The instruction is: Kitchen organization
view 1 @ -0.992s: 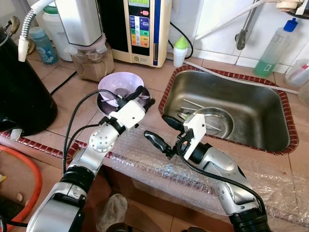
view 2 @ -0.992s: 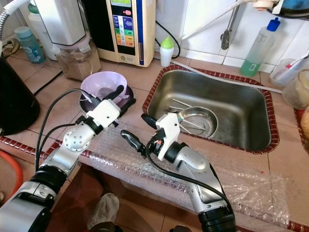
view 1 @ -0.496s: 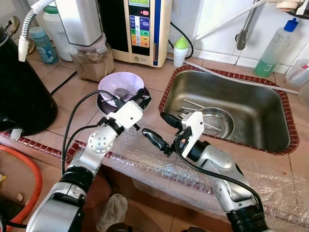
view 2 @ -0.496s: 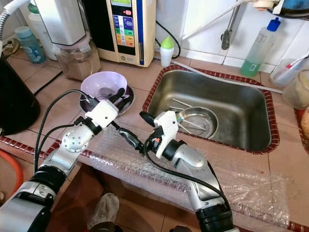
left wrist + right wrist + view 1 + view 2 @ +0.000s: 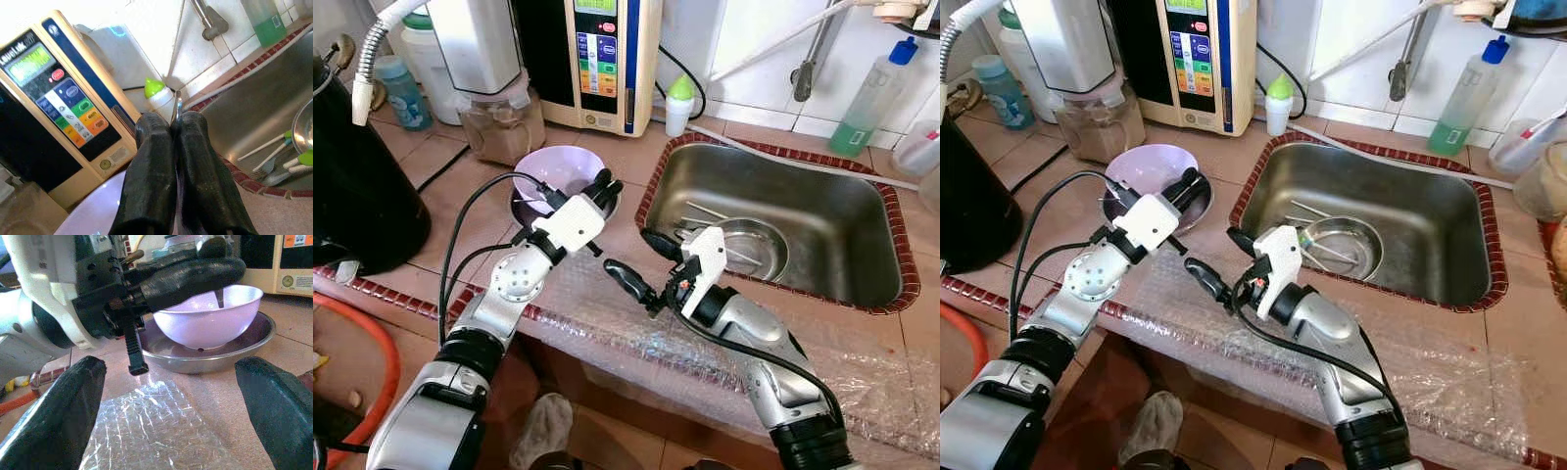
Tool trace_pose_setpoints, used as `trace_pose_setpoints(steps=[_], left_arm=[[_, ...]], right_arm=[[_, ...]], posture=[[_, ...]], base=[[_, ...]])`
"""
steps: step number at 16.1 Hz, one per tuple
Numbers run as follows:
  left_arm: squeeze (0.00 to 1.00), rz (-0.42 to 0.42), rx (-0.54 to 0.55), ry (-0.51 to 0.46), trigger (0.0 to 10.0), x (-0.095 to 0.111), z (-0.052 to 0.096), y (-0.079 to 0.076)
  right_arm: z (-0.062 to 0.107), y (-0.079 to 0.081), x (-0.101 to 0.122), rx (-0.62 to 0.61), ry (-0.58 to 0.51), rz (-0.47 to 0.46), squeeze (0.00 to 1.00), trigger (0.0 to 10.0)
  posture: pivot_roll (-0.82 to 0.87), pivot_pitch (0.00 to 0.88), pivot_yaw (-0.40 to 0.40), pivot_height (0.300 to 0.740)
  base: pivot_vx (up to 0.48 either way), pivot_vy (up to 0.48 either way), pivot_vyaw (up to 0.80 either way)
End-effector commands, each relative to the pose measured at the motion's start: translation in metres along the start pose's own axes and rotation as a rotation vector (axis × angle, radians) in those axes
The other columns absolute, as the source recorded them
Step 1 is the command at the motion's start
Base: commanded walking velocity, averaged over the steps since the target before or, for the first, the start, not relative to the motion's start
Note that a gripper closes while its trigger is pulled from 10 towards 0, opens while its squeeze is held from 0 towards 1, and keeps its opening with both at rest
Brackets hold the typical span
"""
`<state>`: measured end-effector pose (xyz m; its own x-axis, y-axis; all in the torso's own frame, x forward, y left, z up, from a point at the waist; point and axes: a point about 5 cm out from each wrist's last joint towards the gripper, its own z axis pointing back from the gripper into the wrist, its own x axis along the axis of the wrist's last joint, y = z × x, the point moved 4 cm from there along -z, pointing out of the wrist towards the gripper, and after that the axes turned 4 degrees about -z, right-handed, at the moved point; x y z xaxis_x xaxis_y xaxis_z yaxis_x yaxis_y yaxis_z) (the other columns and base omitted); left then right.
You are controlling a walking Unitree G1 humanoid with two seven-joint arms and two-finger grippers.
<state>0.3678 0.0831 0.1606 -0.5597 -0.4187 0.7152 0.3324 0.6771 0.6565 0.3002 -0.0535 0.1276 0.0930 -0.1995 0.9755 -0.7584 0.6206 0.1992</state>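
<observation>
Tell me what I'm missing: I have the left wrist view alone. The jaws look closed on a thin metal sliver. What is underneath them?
Observer: The left gripper hovers over a purple bowl; the metal piece hangs down into it.
Operator: Is the bowl on the counter?
Observer: It sits in a shallow metal dish.
Operator: And the other arm?
Observer: The right gripper, jaws wide open, is above bubble wrap beside the sink.
</observation>
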Motion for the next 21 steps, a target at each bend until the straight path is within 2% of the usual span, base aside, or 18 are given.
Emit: trace_pose_setpoints(steps=[1,3,6,7,8,9,10,11,12,13,14,16,17,20,21], left_arm=[[0.00,-0.009,0.011,-0.012,0.0,0.002,0.003,0.006],[0.00,-0.060,0.067,-0.062,0.0,0.012,0.006,0.021],[0.00,-0.115,0.158,-0.161,0.0,0.043,0.007,0.054],[0.00,-0.107,0.181,-0.182,0.0,0.051,0.007,0.062],[0.00,-0.037,0.216,-0.245,0.0,0.076,0.002,0.079],[0.00,-0.014,0.230,-0.268,0.0,0.084,0.000,0.085],[0.00,0.037,0.213,-0.321,0.0,0.105,-0.008,0.093],[0.00,0.077,0.185,-0.334,0.0,0.112,-0.012,0.091],[0.00,0.156,0.167,-0.338,0.0,0.115,-0.015,0.088],[0.00,0.333,0.080,-0.297,0.0,0.112,-0.020,0.071],[0.00,0.431,0.002,-0.267,0.0,0.108,-0.021,0.052],[0.00,0.526,-0.111,-0.234,0.0,0.105,-0.021,0.024],[0.00,0.554,-0.143,-0.219,0.0,0.105,-0.022,0.015],[0.00,0.632,-0.199,-0.206,0.0,0.109,-0.025,0.006],[0.00,0.627,-0.234,-0.204,0.0,0.111,-0.025,0.001]], right_arm=[[-0.001,-0.003,0.002,-0.013,-0.008,0.008,0.00,10.0],[-0.002,-0.008,0.005,-0.039,-0.027,0.006,0.00,10.0],[-0.003,-0.020,0.009,-0.099,-0.041,0.053,0.00,10.0],[-0.003,-0.023,0.011,-0.116,-0.048,0.070,0.00,10.0],[-0.004,-0.032,0.017,-0.166,-0.067,0.111,0.00,10.0],[-0.004,-0.036,0.020,-0.193,-0.076,0.131,0.00,10.0],[-0.004,-0.047,0.028,-0.262,-0.107,0.178,0.00,10.0],[-0.004,-0.052,0.033,-0.290,-0.119,0.211,0.00,10.0],[-0.004,-0.055,0.038,-0.313,-0.132,0.251,0.00,10.0],[-0.003,-0.061,0.045,-0.355,-0.156,0.292,0.00,10.0],[-0.002,-0.064,0.049,-0.375,-0.175,0.295,0.00,10.0],[-0.001,-0.069,0.052,-0.385,-0.178,0.330,0.00,10.0],[0.000,-0.072,0.053,-0.394,-0.175,0.356,0.00,10.0],[0.000,-0.076,0.051,-0.384,-0.158,0.347,0.00,10.0],[-0.001,-0.075,0.049,-0.374,-0.152,0.340,0.00,10.0]], posture=[[0.02,0.000,0.061,0.740],[0.03,0.000,0.056,0.740],[0.03,0.000,0.049,0.740],[0.04,0.000,0.046,0.740],[0.04,0.000,0.040,0.740],[0.04,0.000,0.037,0.740],[0.05,0.000,0.033,0.740],[0.05,0.000,0.033,0.740],[0.05,0.000,0.033,0.740],[0.06,0.000,0.027,0.740],[0.06,0.000,0.027,0.740],[0.06,0.000,0.027,0.740],[0.05,0.000,0.033,0.740],[0.04,0.000,0.039,0.740],[0.04,0.000,0.039,0.740]], base=[[0.000,0.000,0.00],[0.000,0.000,0.00],[0.000,0.000,0.00],[0.000,0.000,0.00],[0.000,0.000,0.00],[0.000,0.000,0.00],[0.000,0.000,0.00],[0.000,0.000,0.00],[0.000,0.000,0.00],[0.000,0.000,0.00],[0.000,0.000,0.00],[0.000,0.000,0.00],[0.000,0.000,0.00],[0.000,0.000,0.00],[0.000,0.000,0.00]])
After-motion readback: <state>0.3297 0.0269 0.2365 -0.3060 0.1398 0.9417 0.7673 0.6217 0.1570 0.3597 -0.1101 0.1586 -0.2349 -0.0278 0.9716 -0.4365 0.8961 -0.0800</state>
